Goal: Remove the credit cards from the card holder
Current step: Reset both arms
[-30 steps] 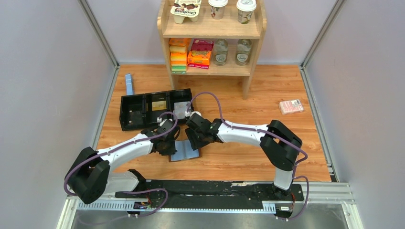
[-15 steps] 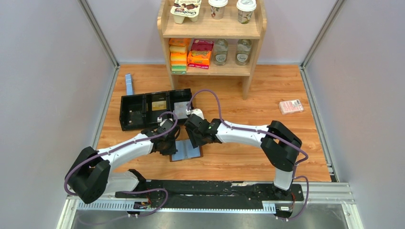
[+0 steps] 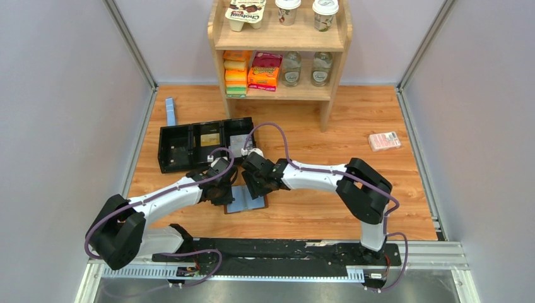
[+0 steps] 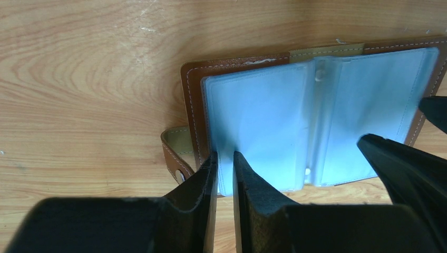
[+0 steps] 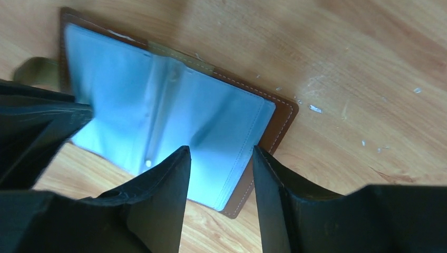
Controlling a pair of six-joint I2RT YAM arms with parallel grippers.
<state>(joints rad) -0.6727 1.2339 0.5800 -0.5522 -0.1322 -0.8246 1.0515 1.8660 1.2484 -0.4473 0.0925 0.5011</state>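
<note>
With my left gripper [image 4: 224,159] clamped on the card holder's [image 4: 263,105] sleeve edge and my right gripper's [image 5: 220,154] jaws apart astride its other half, my pull could drag everything.

Seen from above, the left gripper [image 3: 226,192] and right gripper [image 3: 253,188] hide the far part of the card holder [image 3: 249,203], and whether credit cards sit in its cloudy sleeves (the right wrist view blurs at its left) cannot be told.
</note>
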